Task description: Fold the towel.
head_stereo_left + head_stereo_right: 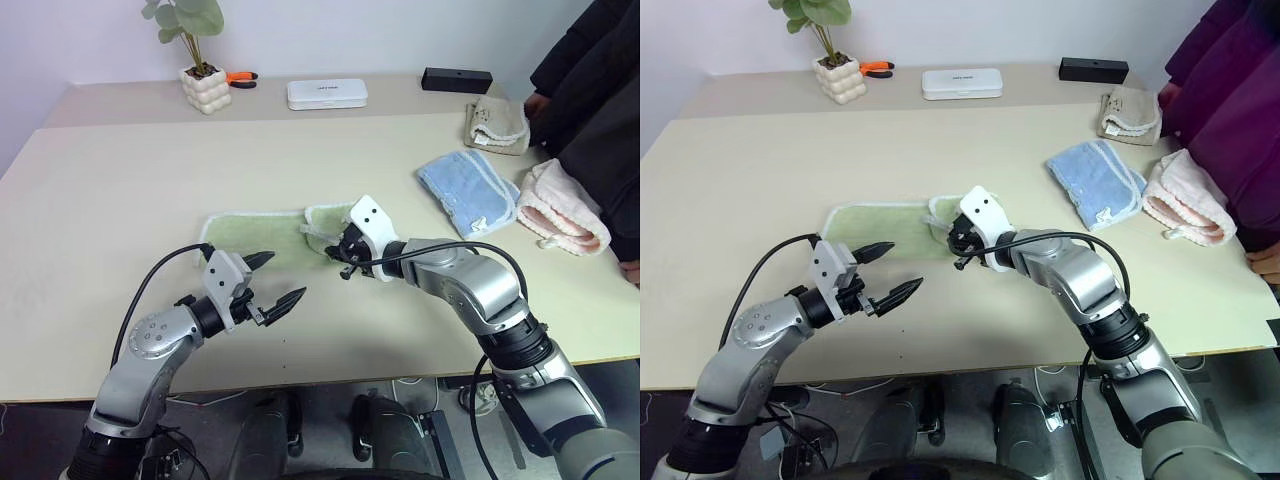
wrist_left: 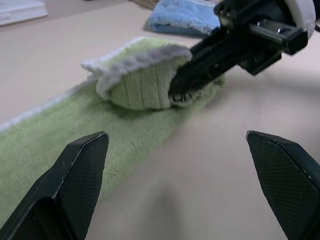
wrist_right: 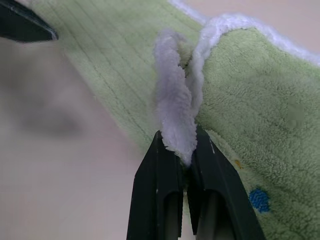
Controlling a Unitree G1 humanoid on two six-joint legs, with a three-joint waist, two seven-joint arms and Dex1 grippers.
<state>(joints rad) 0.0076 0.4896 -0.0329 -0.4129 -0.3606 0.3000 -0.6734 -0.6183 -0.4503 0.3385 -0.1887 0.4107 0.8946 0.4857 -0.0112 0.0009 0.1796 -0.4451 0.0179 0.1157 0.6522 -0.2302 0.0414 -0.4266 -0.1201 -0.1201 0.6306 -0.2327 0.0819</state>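
Two grippers work over the near middle of the table. From the left eye view, the towel lies flat as a green strip, its right end lifted and curled over. The right gripper is clamped on that raised end, and the left gripper hovers just in front of the strip with its fingers spread wide, holding nothing. A blue towel, a pink towel and a beige towel lie toward the right edge, a potted plant near the far edge.

From the left wrist view, the folded-over towel end sits pinched between the right gripper's black fingers.

From the right wrist view, the fingers are closed on the towel's whitish edging.
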